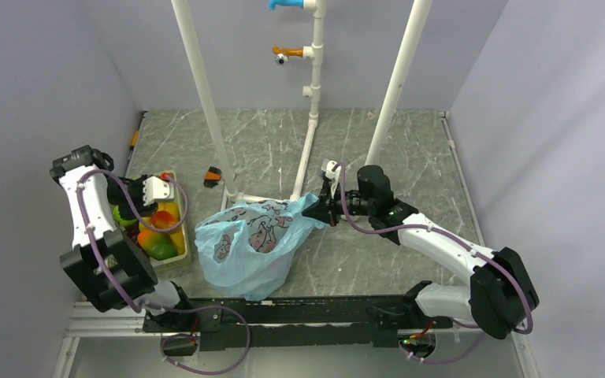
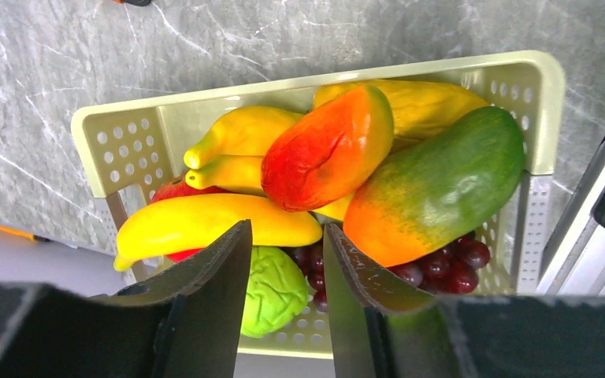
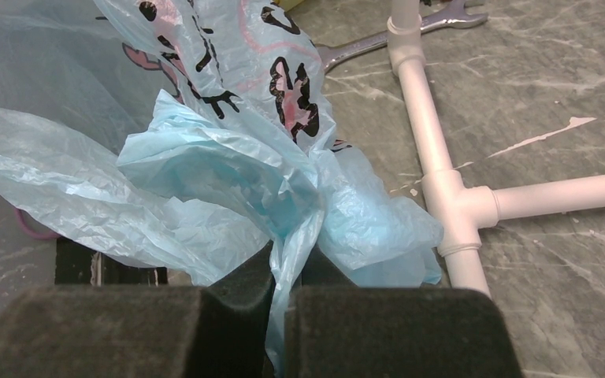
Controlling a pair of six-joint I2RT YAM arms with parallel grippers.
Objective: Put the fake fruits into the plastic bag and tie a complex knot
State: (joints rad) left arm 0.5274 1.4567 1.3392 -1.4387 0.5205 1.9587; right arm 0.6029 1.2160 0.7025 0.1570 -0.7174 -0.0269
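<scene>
The fake fruits lie piled in a pale basket (image 2: 520, 75) at the left: an orange-red mango (image 2: 327, 150), a green-orange mango (image 2: 441, 185), yellow bananas (image 2: 205, 224), dark grapes (image 2: 449, 264) and a green lumpy piece (image 2: 272, 291). In the top view the pile (image 1: 157, 232) shows too. My left gripper (image 2: 287, 236) hangs open just above the pile, holding nothing. The light-blue plastic bag (image 1: 248, 240) lies on the table's middle. My right gripper (image 3: 285, 264) is shut on a bunched edge of the bag (image 3: 228, 173); in the top view it (image 1: 317, 210) holds the bag's right corner. No knot shows.
White pipe uprights (image 1: 311, 118) and a floor tee (image 3: 457, 209) stand behind the bag. A metal wrench (image 3: 362, 43) lies by the pipe. A small black-and-orange object (image 1: 213, 176) sits right of the basket. Grey walls close in on both sides.
</scene>
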